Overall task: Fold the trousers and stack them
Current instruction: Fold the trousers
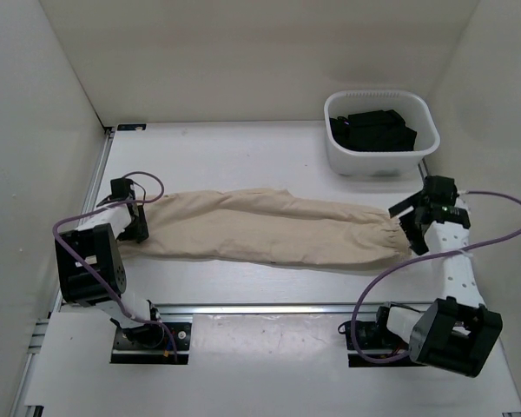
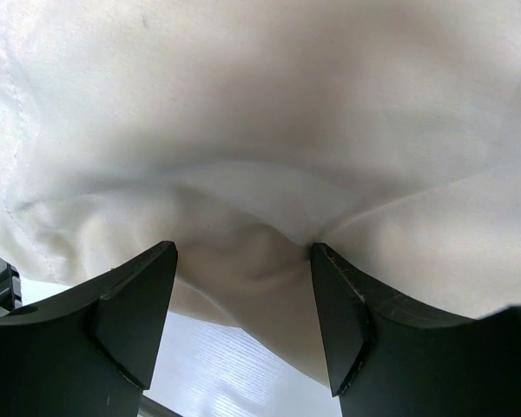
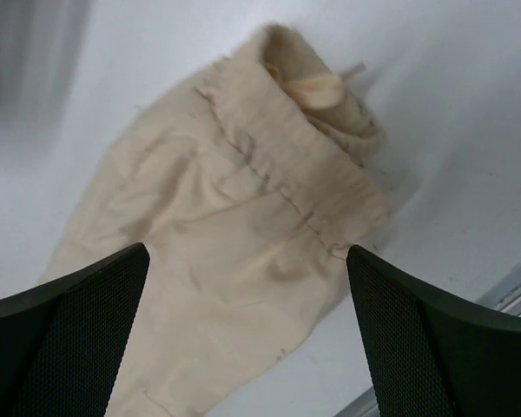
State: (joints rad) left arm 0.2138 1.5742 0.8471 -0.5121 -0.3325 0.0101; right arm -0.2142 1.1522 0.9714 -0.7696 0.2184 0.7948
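Note:
The beige trousers (image 1: pixel 260 228) lie stretched out flat across the table from left to right, both legs side by side. My left gripper (image 1: pixel 132 217) is at their left end; in its wrist view the fingers stand apart (image 2: pixel 243 252) with a soft fold of the trousers (image 2: pixel 269 113) bulging between the tips. My right gripper (image 1: pixel 414 217) hovers just past their right end, jaws wide, holding nothing. In its wrist view (image 3: pixel 247 256) the gathered end of the trousers (image 3: pixel 243 191) with a short cord (image 3: pixel 330 87) lies on the table below the fingers.
A white tub (image 1: pixel 373 163) with dark folded things (image 1: pixel 372 129) inside stands at the back right, close behind my right gripper. White walls close in the table on the left, back and right. A metal rail (image 1: pixel 260 308) runs along the near edge.

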